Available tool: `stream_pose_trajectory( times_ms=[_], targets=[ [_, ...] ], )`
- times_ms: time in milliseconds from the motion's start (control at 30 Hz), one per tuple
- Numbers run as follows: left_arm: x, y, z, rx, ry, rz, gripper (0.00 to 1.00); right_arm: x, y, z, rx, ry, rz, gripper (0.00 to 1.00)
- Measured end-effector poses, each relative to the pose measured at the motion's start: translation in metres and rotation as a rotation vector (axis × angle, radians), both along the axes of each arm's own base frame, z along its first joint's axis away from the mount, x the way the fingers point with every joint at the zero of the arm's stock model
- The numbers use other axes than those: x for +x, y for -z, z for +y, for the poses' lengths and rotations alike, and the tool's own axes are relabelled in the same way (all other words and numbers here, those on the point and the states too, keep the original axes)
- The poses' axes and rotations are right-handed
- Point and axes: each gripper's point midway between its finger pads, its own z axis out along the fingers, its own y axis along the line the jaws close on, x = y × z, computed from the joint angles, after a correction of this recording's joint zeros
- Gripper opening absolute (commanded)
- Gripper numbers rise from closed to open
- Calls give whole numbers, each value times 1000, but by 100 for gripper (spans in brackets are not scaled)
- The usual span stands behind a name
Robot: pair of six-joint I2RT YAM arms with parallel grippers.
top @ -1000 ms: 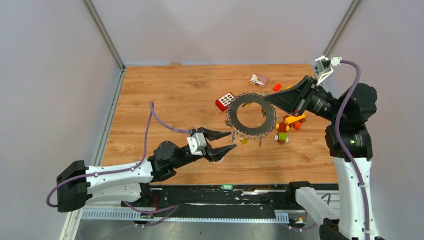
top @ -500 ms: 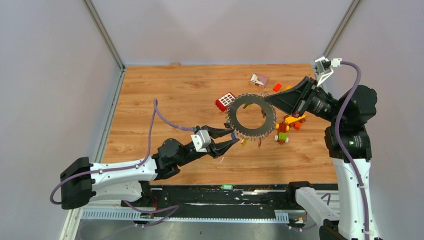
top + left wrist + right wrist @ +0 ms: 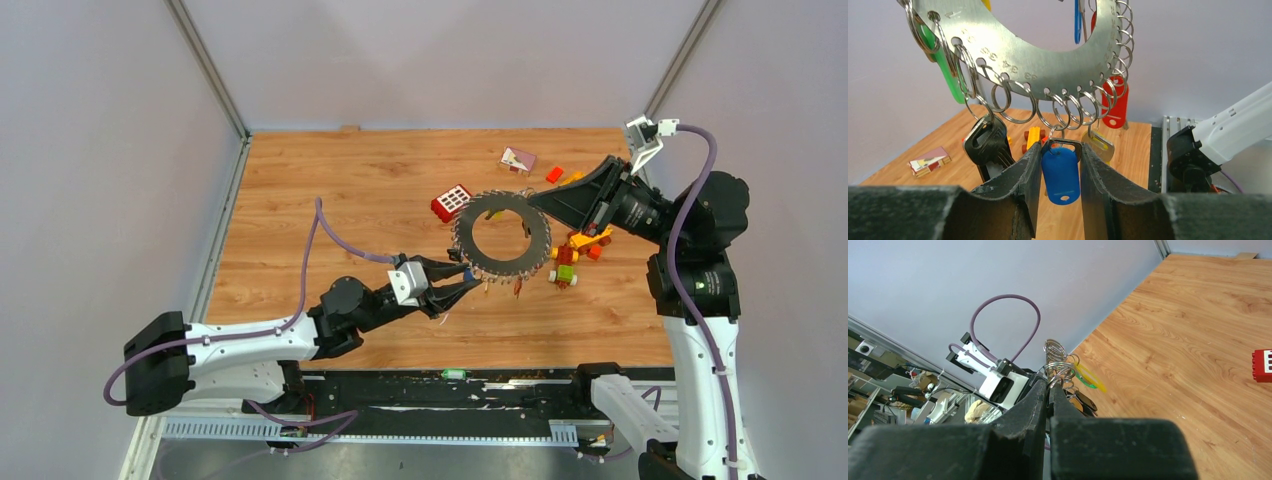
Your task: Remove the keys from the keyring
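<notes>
The keyring [image 3: 500, 268], a flat grey metal ring fringed with keys on small split rings, hangs above the table's right half. My right gripper [image 3: 535, 203] is shut on its far right edge; in the right wrist view its fingers [image 3: 1049, 385] pinch the plate edge-on beside the split rings [image 3: 1057, 362]. In the left wrist view the keyring [image 3: 1048, 55] fills the top. A key with a blue plastic tag [image 3: 1061, 172] hangs from its lower edge between the fingers of my left gripper [image 3: 1060, 150]. Both fingertips touch the tag's metal top. That left gripper [image 3: 470, 278] sits at the ring's near left edge.
A black-headed key [image 3: 988, 145], a red tag [image 3: 1115, 105] and a green tag [image 3: 948, 70] hang close by. On the table lie a red brick [image 3: 451, 202], a small pink and white piece [image 3: 518, 160], an orange brick [image 3: 555, 174] and a brick cluster [image 3: 575, 255].
My left arm has moved forward and right up to the ring's near edge, and its jaws have narrowed around the blue-tagged key. The right gripper keeps holding the ring, nearly still.
</notes>
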Motion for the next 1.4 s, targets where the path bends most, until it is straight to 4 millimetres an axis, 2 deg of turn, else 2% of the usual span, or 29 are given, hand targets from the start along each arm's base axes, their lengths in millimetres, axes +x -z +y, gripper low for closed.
stream_pose_trajectory(
  times_ms=[167, 200, 300, 367, 433, 533, 800, 1100, 1300, 1400],
  targets=[
    [-1, -6, -3, -8, 8, -5, 29, -1, 1, 0, 1, 0, -1, 0],
    [-1, -6, -3, -8, 12, -5, 31, -1, 2, 0, 1, 0, 0, 0],
    [-2, -5, -5, -5, 20, -3, 52, -1, 2, 0, 1, 0, 0, 0],
    [-2, -4, -5, -3, 24, 0, 61, -1, 2, 0, 1, 0, 0, 0],
    [-3, -4, -6, -6, 27, 4, 66, -1, 2, 0, 1, 0, 0, 0],
    [-4, -6, -6, -14, 29, 3, 67, 0, 4, 0, 1, 0, 4, 0],
    [-6, -7, -7, -22, 37, 5, 41, 1, 8, 0, 1, 0, 14, 0],
    [-8, -4, -9, -14, 53, 4, 31, 1, 7, 0, 1, 1, 13, 0],
    [-9, -1, -10, 1, 62, 7, 8, 2, 7, 0, 2, 8, 13, 0],
    [-10, 3, -11, 18, 67, 12, 0, 2, 7, -1, 1, 11, 11, 0]
  ],
)
